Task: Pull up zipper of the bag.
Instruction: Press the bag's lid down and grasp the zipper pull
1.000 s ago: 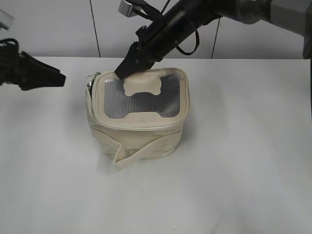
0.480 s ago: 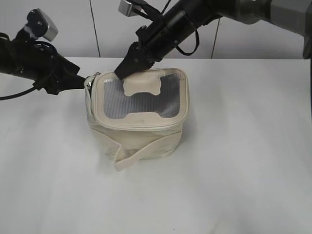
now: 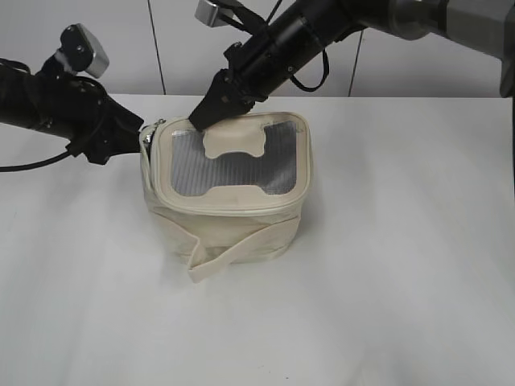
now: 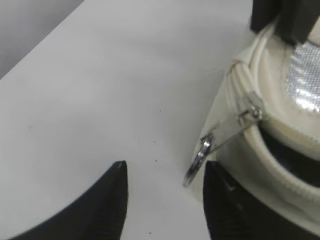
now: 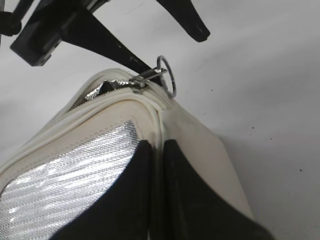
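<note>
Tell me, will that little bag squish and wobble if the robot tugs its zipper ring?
Probably squishy: the bag has wrinkled soft sides. It may slide or tip, so the right gripper pins its lid rim. The ring pull dangles loosely, likely swinging when touched.

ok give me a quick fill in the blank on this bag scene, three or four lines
1. The right claw presses on the bag's ____ edge.
2. The left claw is ____, its fingers either side of the ring pull.
3. The ring pull hangs off the bag's ____ corner, seen from the exterior view.
4. The zipper near the pull is partly ____, showing silver lining.

Missing words: lid; open; back left; open
</note>
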### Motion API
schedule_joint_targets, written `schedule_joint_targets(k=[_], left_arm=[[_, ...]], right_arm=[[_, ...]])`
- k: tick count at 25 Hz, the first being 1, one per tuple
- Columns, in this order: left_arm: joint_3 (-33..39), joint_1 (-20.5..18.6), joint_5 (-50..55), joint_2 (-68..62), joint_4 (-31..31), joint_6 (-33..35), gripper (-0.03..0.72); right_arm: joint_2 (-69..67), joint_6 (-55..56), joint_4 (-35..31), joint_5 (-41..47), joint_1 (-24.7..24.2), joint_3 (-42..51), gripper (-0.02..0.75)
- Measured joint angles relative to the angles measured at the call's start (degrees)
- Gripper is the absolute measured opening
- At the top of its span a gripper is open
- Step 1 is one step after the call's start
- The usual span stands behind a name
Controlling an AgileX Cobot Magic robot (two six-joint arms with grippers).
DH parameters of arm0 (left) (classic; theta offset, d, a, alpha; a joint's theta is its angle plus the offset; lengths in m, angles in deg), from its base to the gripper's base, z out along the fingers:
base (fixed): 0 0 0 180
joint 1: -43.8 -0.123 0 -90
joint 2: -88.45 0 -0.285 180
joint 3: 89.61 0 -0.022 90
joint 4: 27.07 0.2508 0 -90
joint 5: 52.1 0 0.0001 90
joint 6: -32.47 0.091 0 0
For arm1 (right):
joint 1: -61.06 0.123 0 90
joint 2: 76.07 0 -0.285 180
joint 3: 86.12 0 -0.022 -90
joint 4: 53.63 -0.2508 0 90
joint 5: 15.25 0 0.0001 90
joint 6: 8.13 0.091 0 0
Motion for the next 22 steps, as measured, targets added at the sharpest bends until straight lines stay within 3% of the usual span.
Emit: schedule_joint_targets(k=[3,8,10,16,22], left_arm=[[0.00,0.83,-0.39,-0.05,-0.25,0.20,0.321],[0.00,2.24,-1.20,-0.05,-1.34,1.24,0.062],[0.00,2.42,-2.18,-0.05,-0.92,1.22,0.005],[0.00,2.58,-5.09,2.52,4.75,-5.93,-0.008],[0.87,2.58,-5.04,8.92,17.34,-21.64,-0.008]], right_arm=[[0.00,0.00,0.00,-0.05,0.00,0.00,0.045],[0.00,0.32,-0.03,-0.21,0.00,0.05,0.045],[0.00,0.65,-0.03,-0.47,0.00,0.05,0.045],[0.00,3.16,-0.03,-0.96,0.00,0.05,0.045],[0.00,7.48,0.03,-1.62,0.00,0.05,0.043]])
